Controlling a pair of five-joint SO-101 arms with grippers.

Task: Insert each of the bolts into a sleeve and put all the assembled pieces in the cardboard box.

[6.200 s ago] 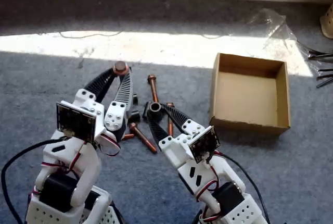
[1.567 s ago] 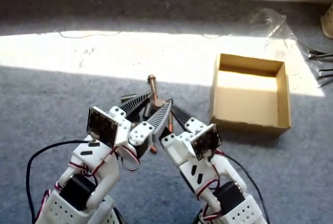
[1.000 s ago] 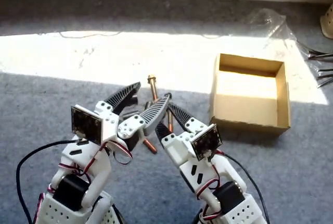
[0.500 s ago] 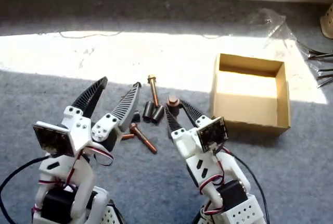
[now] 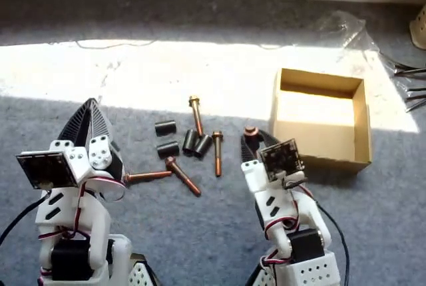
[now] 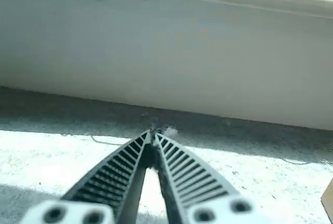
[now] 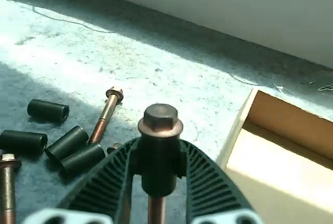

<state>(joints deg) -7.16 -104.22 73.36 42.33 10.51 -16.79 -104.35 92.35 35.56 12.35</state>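
1 assy [image 7: 159, 121] clamped in R gripper [image 7: 158, 150], left of box [image 5: 319, 157]; 0 boxed. L gripper [image 6: 154, 140] shut, empty. Loose: 4 bolts [image 5: 217, 146], 4 sleeves [image 5: 165, 128].

Copper bolts [image 5: 196, 115], black sleeves [image 5: 165, 128]

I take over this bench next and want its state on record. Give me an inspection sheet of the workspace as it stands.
Surface: grey carpet, with a sunlit band across it.
Job's things: cardboard box empty; four loose sleeves; four loose bolts; one assembled piece in the right gripper.
Clutter: clear plastic bag and dark tools beyond the box.
Grippers: left gripper shut and empty; right gripper shut on the assembled piece.
Cables: black cable by the left arm; thin wires on both arms.
Surroundings: pale wall behind the carpet.
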